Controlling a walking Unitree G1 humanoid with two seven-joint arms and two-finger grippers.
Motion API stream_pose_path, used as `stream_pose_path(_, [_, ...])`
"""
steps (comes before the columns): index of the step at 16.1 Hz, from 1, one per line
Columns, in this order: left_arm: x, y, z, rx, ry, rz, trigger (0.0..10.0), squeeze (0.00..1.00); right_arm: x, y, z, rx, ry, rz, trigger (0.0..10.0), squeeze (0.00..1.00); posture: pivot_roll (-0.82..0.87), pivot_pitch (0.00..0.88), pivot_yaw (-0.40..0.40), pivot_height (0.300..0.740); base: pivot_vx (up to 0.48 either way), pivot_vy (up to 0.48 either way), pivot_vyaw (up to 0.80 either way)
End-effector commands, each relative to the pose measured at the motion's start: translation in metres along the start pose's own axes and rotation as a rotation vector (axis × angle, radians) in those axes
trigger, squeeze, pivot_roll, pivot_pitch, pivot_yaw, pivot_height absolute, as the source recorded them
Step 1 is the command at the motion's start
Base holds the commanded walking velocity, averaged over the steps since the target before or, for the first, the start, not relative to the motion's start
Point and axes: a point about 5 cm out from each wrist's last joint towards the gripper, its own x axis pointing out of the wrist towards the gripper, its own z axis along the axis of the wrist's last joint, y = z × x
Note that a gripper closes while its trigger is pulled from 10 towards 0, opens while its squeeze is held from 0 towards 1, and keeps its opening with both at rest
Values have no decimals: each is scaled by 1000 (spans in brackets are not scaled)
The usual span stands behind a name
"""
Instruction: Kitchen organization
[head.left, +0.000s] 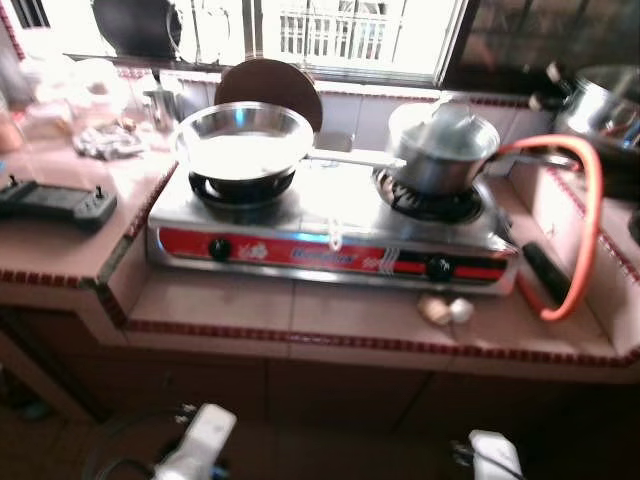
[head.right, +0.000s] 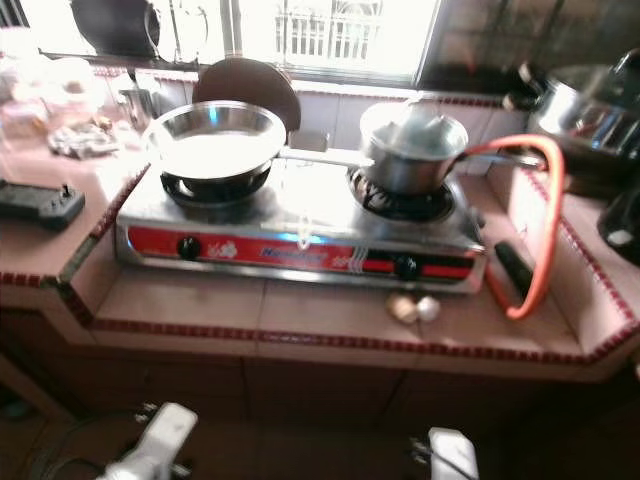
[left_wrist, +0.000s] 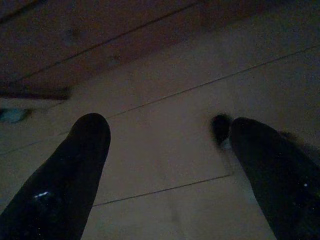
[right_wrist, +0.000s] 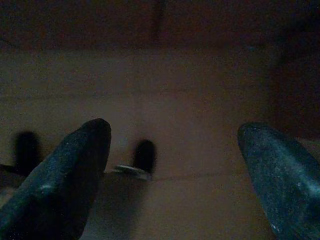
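A two-burner gas stove (head.left: 330, 250) with a red front sits on the tiled counter (head.left: 300, 315). A wide steel pan (head.left: 245, 140) rests on its left burner. A lidded steel saucepan (head.left: 445, 150) stands on the right burner, its long handle pointing right. Two garlic-like bulbs (head.left: 447, 310) lie on the counter in front of the stove. Both arms hang low below the counter edge, the left arm (head.left: 200, 445) and the right arm (head.left: 495, 455). My left gripper (left_wrist: 165, 150) is open over dim floor tiles. My right gripper (right_wrist: 172, 150) is open too, holding nothing.
An orange gas hose (head.left: 585, 215) loops up at the stove's right. A black controller-like device (head.left: 60, 203) lies on the left counter. Jars and clutter (head.left: 90, 110) crowd the back left by the window. A big steel pot (head.left: 605, 105) stands at the far right.
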Motion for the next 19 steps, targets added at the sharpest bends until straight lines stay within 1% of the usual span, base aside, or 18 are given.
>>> stream_pose_path(1, [1,-10,8,7,-19,-32,10000,0,-2,-10,-3,-4,13,-33,10000,0,144,0,-73,740,0,424,0])
stream_pose_path(2, [1,-10,8,12,-18,-32,10000,0,0,-4,0,-12,7,-27,10000,0,143,0,-73,740,0,424,0])
stream_pose_path(4, [1,-10,8,20,-20,-32,10000,0,1,2,5,-17,1,-23,10000,0,140,0,-73,740,0,426,0])
stream_pose_path(6, [1,-9,8,28,-21,-33,10000,0,2,5,8,-24,-3,-22,10000,0,136,0,-73,740,0,426,0])
stream_pose_path(9, [1,-10,8,29,-21,-37,10000,0,2,4,7,-32,-2,-23,10000,0,135,0,-77,740,0,427,0])
stream_pose_path(12, [0,-11,8,25,-26,-44,10000,0,-1,-7,-1,-34,13,-37,10000,0,136,0,-80,740,0,0,0])
stream_pose_path(14, [0,-11,8,24,-25,-47,10000,0,-2,-11,-4,-34,16,-40,10000,0,127,0,-77,740,0,0,0])
stream_pose_path(15, [0,-11,8,21,-23,-55,10000,0,-4,-18,-8,-32,20,-47,10000,0,125,0,-76,740,0,0,0])
stream_pose_path(19, [0,-11,7,18,-22,-55,10000,0,-4,-20,-11,-36,28,-49,10000,0,125,0,-76,740,0,0,0])
